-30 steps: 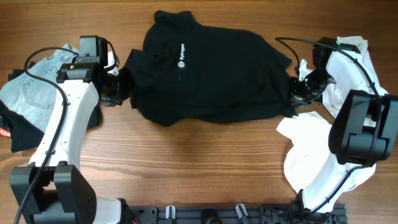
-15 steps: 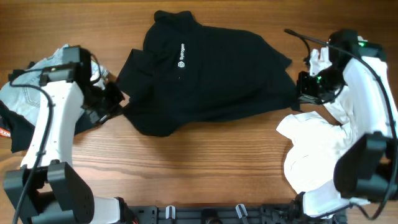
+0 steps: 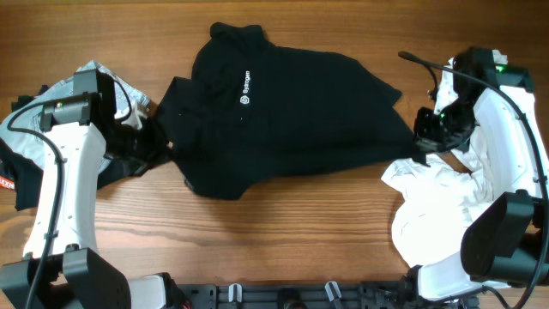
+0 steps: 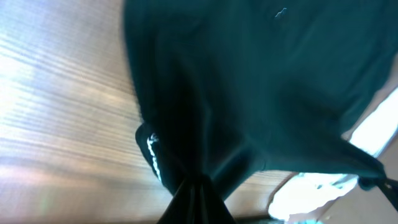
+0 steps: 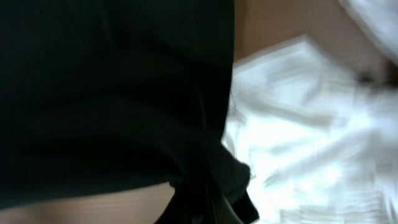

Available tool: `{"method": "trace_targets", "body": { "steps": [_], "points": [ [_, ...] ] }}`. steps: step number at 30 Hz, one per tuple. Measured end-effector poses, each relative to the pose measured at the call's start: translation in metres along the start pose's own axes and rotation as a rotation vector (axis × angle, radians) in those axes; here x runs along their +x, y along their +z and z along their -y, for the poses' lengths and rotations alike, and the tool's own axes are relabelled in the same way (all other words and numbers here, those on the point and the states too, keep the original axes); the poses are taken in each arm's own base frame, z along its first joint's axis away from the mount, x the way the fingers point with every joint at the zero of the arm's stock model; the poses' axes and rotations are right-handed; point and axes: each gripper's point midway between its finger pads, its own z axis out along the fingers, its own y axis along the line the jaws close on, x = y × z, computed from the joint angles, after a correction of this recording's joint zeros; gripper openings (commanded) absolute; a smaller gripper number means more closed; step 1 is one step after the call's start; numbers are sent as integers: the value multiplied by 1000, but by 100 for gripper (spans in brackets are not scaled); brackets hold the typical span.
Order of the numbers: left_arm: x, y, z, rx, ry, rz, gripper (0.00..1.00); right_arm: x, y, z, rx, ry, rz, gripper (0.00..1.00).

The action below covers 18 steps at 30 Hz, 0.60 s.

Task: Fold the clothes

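Note:
A black polo shirt (image 3: 292,112) with a small white chest logo lies stretched across the middle of the wooden table. My left gripper (image 3: 157,142) is shut on the shirt's left edge, which shows bunched in the left wrist view (image 4: 199,186). My right gripper (image 3: 422,142) is shut on the shirt's right edge, which shows gathered in the right wrist view (image 5: 205,186). The shirt hangs taut between the two grippers, with its collar toward the left of the table.
A pile of jeans and dark clothes (image 3: 34,137) lies at the left edge under the left arm. White garments (image 3: 429,206) lie heaped at the right, under and in front of the right arm. Bare wood (image 3: 283,232) shows at the front.
The left gripper has pulled toward the front, and the right gripper has pulled a little to the right. The black shirt has stretched wider and slid a little toward the front.

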Motion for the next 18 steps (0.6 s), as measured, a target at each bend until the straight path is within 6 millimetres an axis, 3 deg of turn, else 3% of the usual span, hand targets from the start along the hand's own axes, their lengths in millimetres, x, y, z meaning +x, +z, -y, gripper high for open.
{"method": "trace_targets", "body": {
  "steps": [5, 8, 13, 18],
  "points": [
    [-46, -5, 30, 127, 69, 173, 4, -28, -2, -6, -25, -23, 115, 7],
    [-63, -1, 36, 157, 63, 210, 4, -39, -3, -9, -41, -30, 160, 7],
    [-99, 27, 48, 190, 94, 253, 4, -61, -4, -16, -74, -47, 249, 9],
    [-117, 47, 56, 208, 123, 269, 4, -79, 13, -21, -86, -62, 270, 15]
  ]
}}
